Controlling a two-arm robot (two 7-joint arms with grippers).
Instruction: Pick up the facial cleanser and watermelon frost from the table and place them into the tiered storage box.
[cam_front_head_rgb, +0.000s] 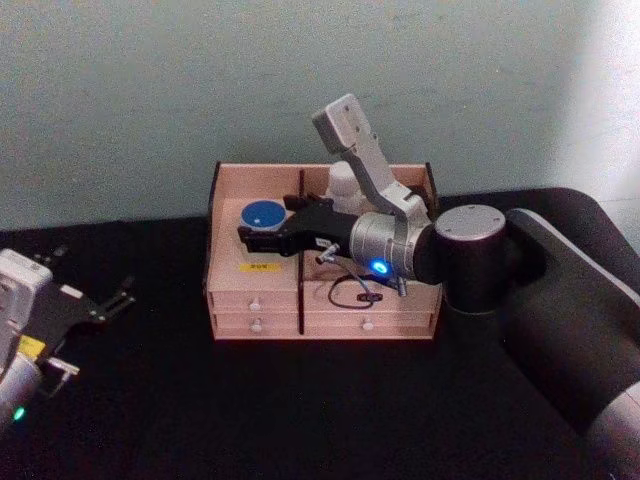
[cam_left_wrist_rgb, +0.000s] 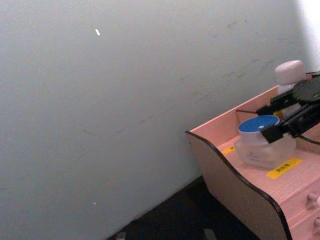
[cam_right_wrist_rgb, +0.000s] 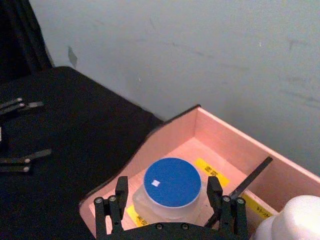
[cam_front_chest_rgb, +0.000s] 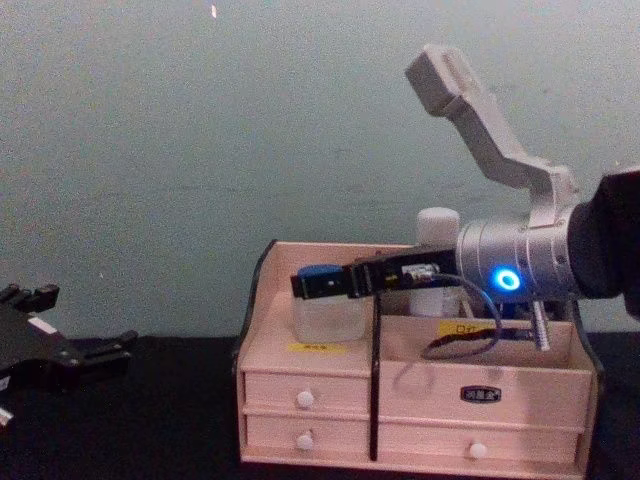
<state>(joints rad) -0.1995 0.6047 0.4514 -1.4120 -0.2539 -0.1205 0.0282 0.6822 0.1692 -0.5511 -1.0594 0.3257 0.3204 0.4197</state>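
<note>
Blue-lidded watermelon frost (cam_right_wrist_rgb: 172, 186) sits between the open right pincer (cam_right_wrist_rgb: 171, 199); chest view adds the facial cleanser (cam_front_chest_rgb: 437, 250).

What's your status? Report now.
Right gripper jaws open around watermelon frost, jar seated in tiered storage box. Facial cleanser already in box. Left gripper parked, open. Nothing blocking.

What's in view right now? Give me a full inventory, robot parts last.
Tiered storage box: one, pale pink wood with dark edges, white-knobbed drawers and yellow labels, on the black table against the wall.
Watermelon frost: one, clear jar with blue lid, standing in the box's left compartment.
Facial cleanser: one, white bottle, upright in the right rear compartment.
Table: one, black.
Right gripper: black fingers either side of the jar, gaps visible, open.
Left gripper: black, open, parked low over the table left of the box.
</note>
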